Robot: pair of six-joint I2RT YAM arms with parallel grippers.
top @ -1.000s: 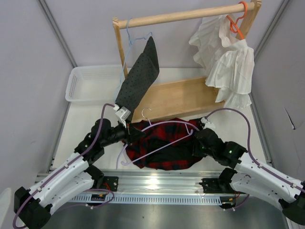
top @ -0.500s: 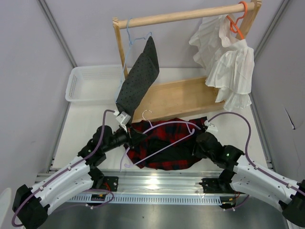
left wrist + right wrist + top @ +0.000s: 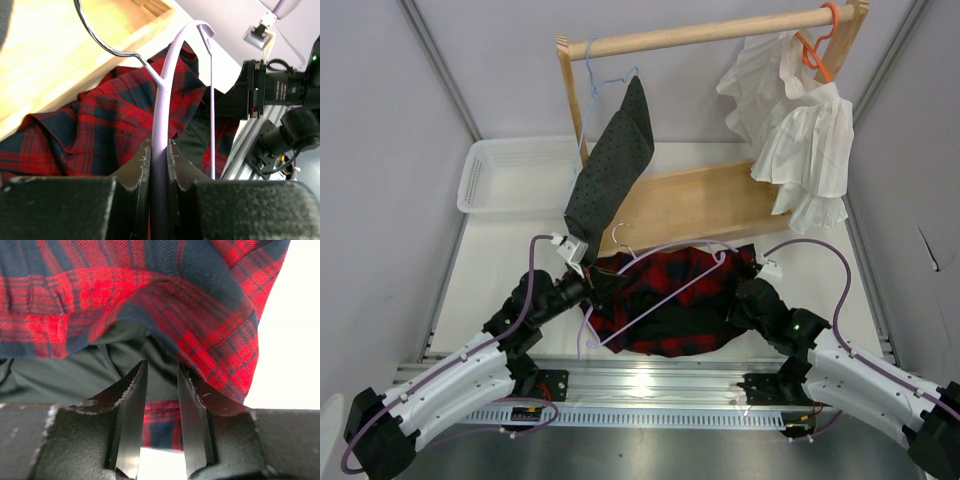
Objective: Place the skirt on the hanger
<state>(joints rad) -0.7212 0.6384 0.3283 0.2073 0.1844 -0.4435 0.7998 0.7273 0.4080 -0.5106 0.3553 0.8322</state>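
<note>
Currently, the left gripper (image 3: 588, 287) is clamped on the hanger (image 3: 661, 302). In the left wrist view its fingers (image 3: 141, 165) are closed tight on one lilac arm of the hanger (image 3: 161, 125), with no gap showing on either side. The silver hook (image 3: 107, 45) points toward the upper left of that frame.

In the top view the hanger sits tilted over the skirt (image 3: 670, 320), which lies crumpled on the table (image 3: 500, 260) at lower centre of the frame, just in front of the wooden rack base (image 3: 700, 205).

The right gripper (image 3: 740, 298) is at the right edge of the skirt. In the right wrist view its fingers (image 3: 132, 405) are part open, with the skirt (image 3: 165, 305) just beyond them, seen through the gap: black lining near the tips, plaid further in.
</note>
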